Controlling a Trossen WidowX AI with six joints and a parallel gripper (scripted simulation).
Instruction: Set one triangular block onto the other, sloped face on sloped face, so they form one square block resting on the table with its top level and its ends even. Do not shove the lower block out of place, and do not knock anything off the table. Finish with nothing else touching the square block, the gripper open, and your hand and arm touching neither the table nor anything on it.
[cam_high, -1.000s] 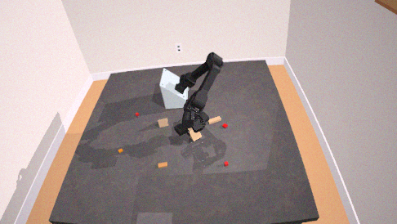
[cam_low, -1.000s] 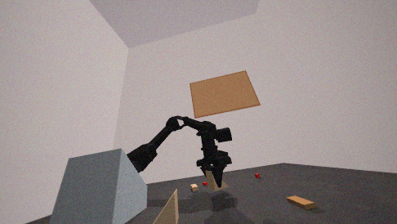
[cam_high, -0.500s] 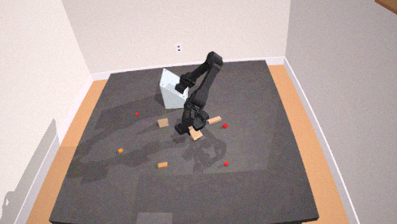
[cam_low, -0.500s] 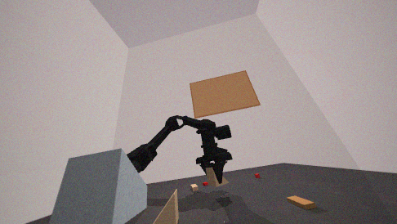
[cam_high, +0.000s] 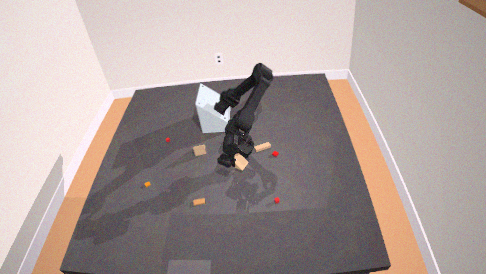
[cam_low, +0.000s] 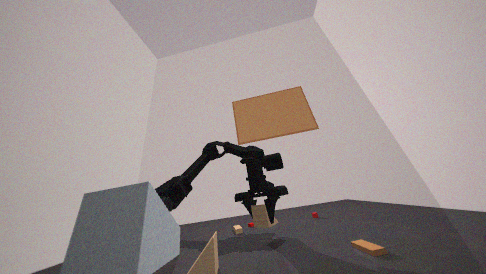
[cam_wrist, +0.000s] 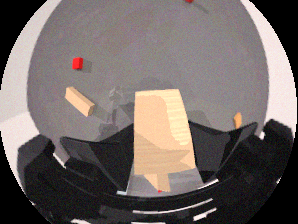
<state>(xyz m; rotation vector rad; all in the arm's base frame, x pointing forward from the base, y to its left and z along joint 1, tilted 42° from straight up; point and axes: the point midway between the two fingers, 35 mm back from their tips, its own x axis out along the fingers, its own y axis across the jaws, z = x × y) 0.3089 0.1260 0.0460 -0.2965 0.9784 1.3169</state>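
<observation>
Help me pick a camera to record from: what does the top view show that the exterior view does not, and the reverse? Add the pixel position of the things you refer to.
Only top: the wall outlet (cam_high: 219, 59) and the orange cube (cam_high: 147, 184).
Only exterior: the ceiling (cam_low: 215, 25).
Both: the arm (cam_high: 258, 95) (cam_low: 197, 167), and the gripper (cam_high: 239, 159) (cam_low: 262, 219) (cam_wrist: 158, 123) closed on a block (cam_high: 241, 163) (cam_low: 260, 215) (cam_wrist: 155, 117).

You're looking at pale, plain walls meeting in corners, white baseboards (cam_high: 395, 152) over orange-tan flooring (cam_high: 82, 165), a double outlet (cam_high: 219, 59) behind the dark desk (cam_high: 300, 240) (cam_low: 320, 235), and a brown board (cam_low: 275, 116) up on the wall.
</observation>
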